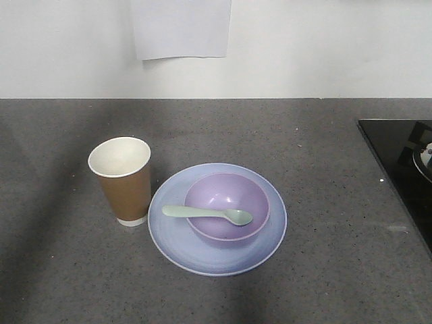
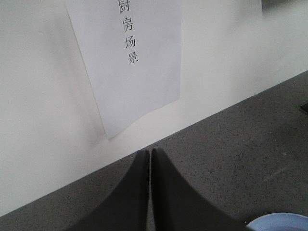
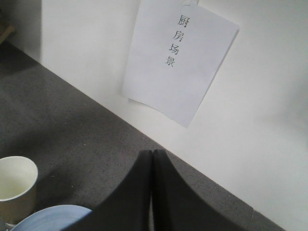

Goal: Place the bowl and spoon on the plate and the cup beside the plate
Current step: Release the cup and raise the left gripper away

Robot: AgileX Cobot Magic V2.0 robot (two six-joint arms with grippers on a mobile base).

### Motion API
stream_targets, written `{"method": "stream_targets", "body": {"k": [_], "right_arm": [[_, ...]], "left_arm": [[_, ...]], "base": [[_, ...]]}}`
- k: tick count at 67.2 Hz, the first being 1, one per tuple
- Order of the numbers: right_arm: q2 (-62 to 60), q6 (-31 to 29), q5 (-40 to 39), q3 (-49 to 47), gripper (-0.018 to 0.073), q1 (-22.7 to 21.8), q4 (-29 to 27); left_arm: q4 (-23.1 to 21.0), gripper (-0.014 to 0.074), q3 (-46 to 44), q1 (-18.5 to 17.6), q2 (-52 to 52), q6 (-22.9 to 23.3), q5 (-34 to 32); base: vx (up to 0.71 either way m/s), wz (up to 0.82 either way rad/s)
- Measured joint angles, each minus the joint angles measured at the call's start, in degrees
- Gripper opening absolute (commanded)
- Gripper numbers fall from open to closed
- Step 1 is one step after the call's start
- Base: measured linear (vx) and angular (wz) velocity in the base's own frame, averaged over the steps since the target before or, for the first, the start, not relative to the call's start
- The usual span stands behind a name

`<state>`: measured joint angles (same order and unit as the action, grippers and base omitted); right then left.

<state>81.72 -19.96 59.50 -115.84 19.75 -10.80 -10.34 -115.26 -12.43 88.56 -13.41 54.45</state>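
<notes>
A grey speckled countertop (image 1: 317, 270) runs beneath both grippers to a white wall (image 3: 269, 144). A paper sheet (image 2: 130, 62) printed with Chinese characters hangs on that wall, ahead of and above the fingertips. A glossy black panel (image 1: 401, 162) sits at the counter's edge.

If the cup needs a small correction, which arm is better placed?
Probably left: the cup stands left of the plate, on that arm's side. The left gripper and right gripper are both shut.

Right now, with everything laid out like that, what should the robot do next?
Probably nothing more than hold both arms back: the bowl sits on the plate, the spoon rests in it, and the paper cup stands beside. Both pairs of fingers are shut and empty.
</notes>
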Motion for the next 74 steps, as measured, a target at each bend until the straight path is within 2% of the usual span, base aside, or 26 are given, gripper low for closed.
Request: {"method": "stream_targets", "body": {"k": [14,22,26,33,41,45,55,61,67,74], "right_arm": [[0.00,0.00,0.00,0.00,-0.0006,0.00,0.00],[-0.04,0.00,0.00,0.00,-0.0006,0.00,0.00],[-0.04,0.00,0.00,0.00,-0.0006,0.00,0.00],[0.02,0.00,0.00,0.00,-0.0006,0.00,0.00],[0.02,0.00,0.00,0.00,-0.0006,0.00,0.00],[0.02,0.00,0.00,0.00,-0.0006,0.00,0.00],[0.02,0.00,0.00,0.00,-0.0006,0.00,0.00],[0.02,0.00,0.00,0.00,-0.0006,0.00,0.00],[0.02,0.00,0.00,0.00,-0.0006,0.00,0.00],[0.02,0.00,0.00,0.00,-0.0006,0.00,0.00]], "left_arm": [[0.29,-0.0007,0.82,0.00,-0.24,0.00,-0.31],[2.99,-0.0006,8.87,0.00,-5.95,0.00,-2.17],[5.01,-0.0006,17.51,0.00,-13.12,0.16,-6.65],[8.33,-0.0006,36.13,0.39,-27.99,0.18,-20.78],[9.48,-0.0006,57.03,2.22,-45.84,0.67,-36.71],[9.56,-0.0006,67.23,3.20,-53.72,2.15,-41.32],[10.34,-0.0006,90.86,4.35,-71.32,8.99,-44.94],[10.96,-0.0006,100.98,4.82,-79.14,14.14,-44.86],[11.02,-0.0006,108.02,5.85,-83.79,17.10,-44.79],[11.02,-0.0006,111.86,7.51,-87.71,18.14,-44.91]], "base": [[0.00,0.00],[0.00,0.00],[0.00,0.00],[0.00,0.00],[0.00,0.00],[0.00,0.00],[0.00,0.00],[0.00,0.00],[0.00,0.00],[0.00,0.00]]}}
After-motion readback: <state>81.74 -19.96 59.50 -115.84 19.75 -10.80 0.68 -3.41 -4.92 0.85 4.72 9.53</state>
